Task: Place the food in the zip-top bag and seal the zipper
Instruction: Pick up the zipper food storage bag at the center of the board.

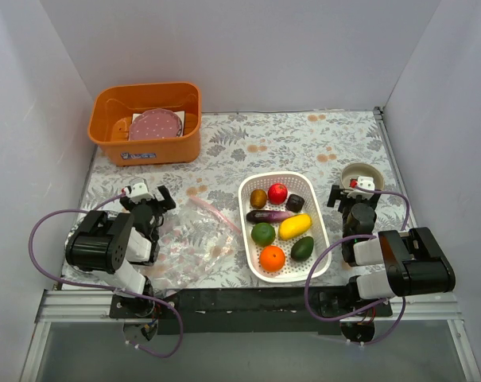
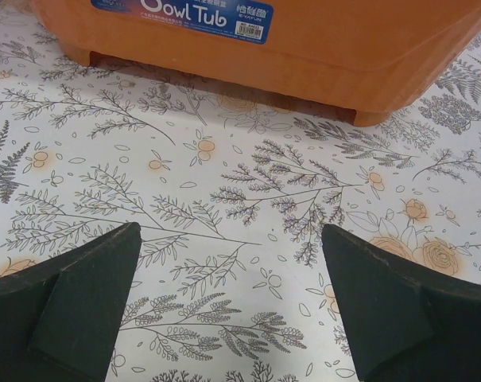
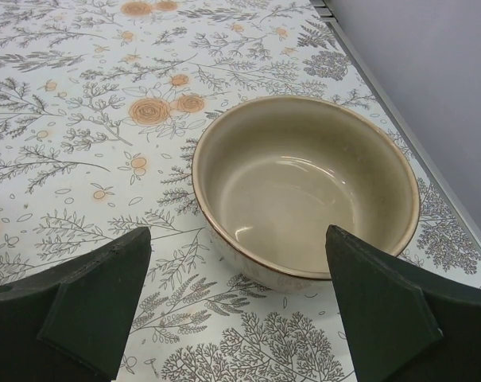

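The food lies in a white perforated basket [image 1: 280, 176] at mid-table: an orange [image 1: 272, 258], a yellow mango [image 1: 295, 227], a red apple [image 1: 277, 192], a purple eggplant [image 1: 270, 216], plus green and brown pieces. The clear zip-top bag [image 1: 194, 243] lies flat to the left of the basket. Its pink zipper [image 1: 216, 213] runs along the edge nearest the basket. My left gripper [image 1: 149, 197] [image 2: 232, 263] is open above bare tablecloth, just left of the bag. My right gripper [image 1: 354, 189] [image 3: 236, 270] is open and empty, right of the basket.
An orange tub [image 1: 149, 123] [image 2: 264, 40] holding a pink speckled plate [image 1: 155, 125] stands at the back left, ahead of my left gripper. A beige bowl [image 1: 364, 172] [image 3: 304, 187] sits directly in front of my right gripper, close to the table's right edge.
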Available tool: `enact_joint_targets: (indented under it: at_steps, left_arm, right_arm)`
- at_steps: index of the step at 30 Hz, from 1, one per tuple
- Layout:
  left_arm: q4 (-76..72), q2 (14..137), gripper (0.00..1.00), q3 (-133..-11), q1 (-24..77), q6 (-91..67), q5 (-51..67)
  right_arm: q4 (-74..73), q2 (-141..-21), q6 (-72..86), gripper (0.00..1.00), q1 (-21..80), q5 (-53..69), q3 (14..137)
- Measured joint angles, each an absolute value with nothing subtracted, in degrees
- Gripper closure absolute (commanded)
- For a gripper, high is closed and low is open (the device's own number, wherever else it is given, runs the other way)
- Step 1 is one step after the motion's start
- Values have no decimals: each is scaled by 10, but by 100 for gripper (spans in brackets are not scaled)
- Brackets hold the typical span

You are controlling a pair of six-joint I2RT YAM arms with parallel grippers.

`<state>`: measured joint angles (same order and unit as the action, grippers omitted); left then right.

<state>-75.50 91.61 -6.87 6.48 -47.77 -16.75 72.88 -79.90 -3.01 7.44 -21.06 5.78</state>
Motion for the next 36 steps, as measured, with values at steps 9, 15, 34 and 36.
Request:
enact_joint_targets:
  at_steps: [9, 15, 34, 36]
  left_arm:
    - [-754, 909, 2, -68, 55, -487, -168]
    - [-628, 774, 2, -108, 52, -502, -175]
    - [126, 460, 2, -363, 70, -729, 33]
    - [155, 455, 2, -362, 82, -730, 45]
  right_arm:
    - [711, -775, -30, 2, 73, -232, 44]
    - [477, -653, 0, 2, 73, -333, 162]
    - [-47, -590, 112, 16, 76, 96, 440]
    - [-71, -626, 115, 19, 80, 145, 452]
